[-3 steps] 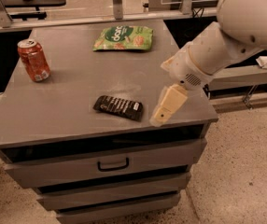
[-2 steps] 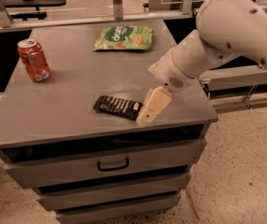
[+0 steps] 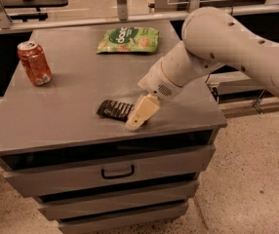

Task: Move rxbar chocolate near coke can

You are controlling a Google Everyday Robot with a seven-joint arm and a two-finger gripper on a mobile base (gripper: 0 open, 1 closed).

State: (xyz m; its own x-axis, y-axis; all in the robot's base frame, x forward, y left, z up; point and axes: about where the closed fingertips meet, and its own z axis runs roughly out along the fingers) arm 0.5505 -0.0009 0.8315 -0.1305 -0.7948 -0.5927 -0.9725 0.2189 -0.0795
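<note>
The chocolate bar (image 3: 114, 109) is seen lying flat close to the near edge of the worktop (image 3: 81, 96), well apart from the coke can (image 3: 34, 63) at the far left. The claw (image 3: 140, 114) is set at the bar's right end; whether it is released or clenched cannot be told. So flat a wrapper may be skidded rather than gripped, and could be pushed off the near edge. A green snack bag (image 3: 128, 39) is found at the far side. Drawers (image 3: 115, 169) are seen below, with speckled floor (image 3: 247, 179) around.

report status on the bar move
Gripper at right end of bar, near table front edge. Bar flat, well apart from can at back left. Green bag at back, off the path.
</note>
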